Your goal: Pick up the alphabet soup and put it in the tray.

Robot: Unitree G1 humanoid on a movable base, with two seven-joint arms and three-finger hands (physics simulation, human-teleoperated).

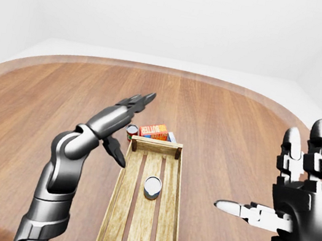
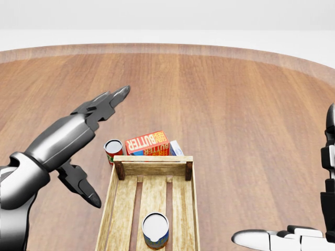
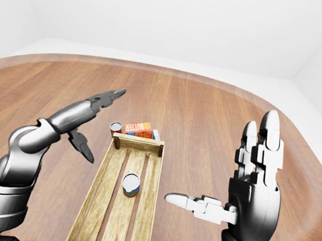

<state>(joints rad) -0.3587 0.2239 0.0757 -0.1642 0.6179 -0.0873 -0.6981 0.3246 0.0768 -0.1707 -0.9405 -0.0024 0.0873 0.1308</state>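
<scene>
A can with a white lid and a blue-toned label, which looks like the alphabet soup, stands upright inside the long wooden tray, near its middle. My left hand is open, fingers stretched out, to the left of the tray's top end and short of a red can. It holds nothing. My right hand is open and empty, raised upright to the right of the tray, thumb pointing toward it.
The red can stands just outside the tray's top left corner. An orange butter box and a small pale box lie against the tray's top end. All rest on a round wooden table.
</scene>
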